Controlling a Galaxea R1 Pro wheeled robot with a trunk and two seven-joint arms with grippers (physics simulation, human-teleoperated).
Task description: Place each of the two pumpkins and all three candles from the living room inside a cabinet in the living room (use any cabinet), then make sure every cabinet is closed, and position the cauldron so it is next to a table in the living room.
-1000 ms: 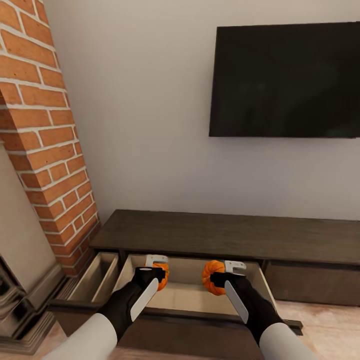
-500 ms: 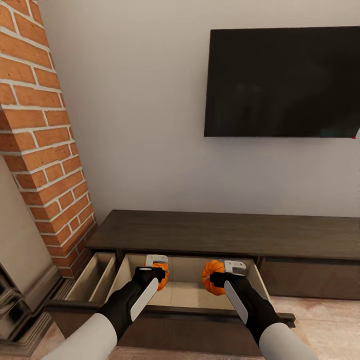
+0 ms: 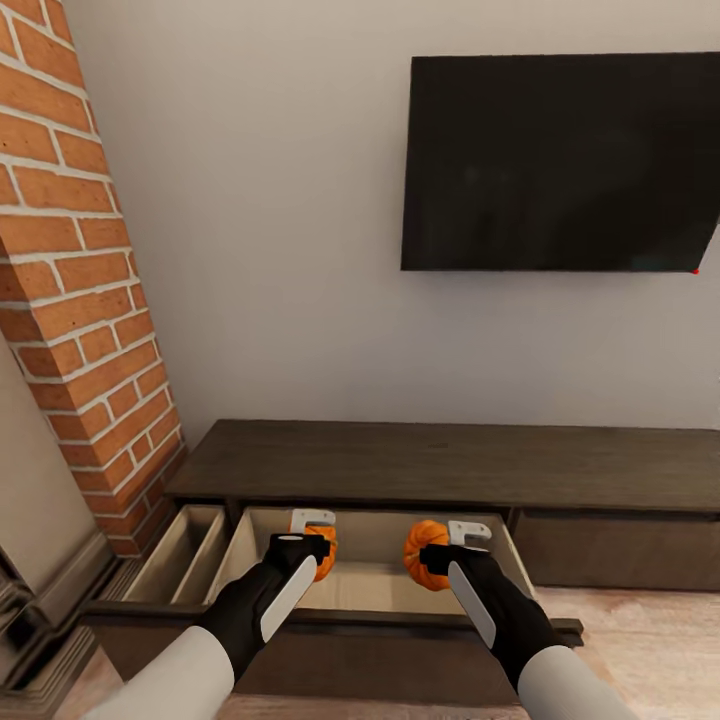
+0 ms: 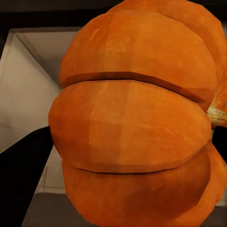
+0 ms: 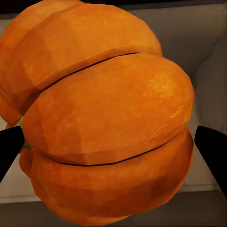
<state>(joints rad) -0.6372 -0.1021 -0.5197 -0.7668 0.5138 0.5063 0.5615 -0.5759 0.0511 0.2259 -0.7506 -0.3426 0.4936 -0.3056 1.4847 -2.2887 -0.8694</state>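
Your left gripper (image 3: 312,548) and right gripper (image 3: 452,548) each have their jaws closed on a small, ribbed, bright orange pumpkin: the left pumpkin (image 3: 323,552) and the right pumpkin (image 3: 424,553). Both hang directly above the light tan inside of the open middle drawer (image 3: 370,590) of the long, low, dark brown wood cabinet (image 3: 450,465). The drawer floor lies straight below each load; how far below is hard to judge here. Lowering and releasing appears to be all that remains.
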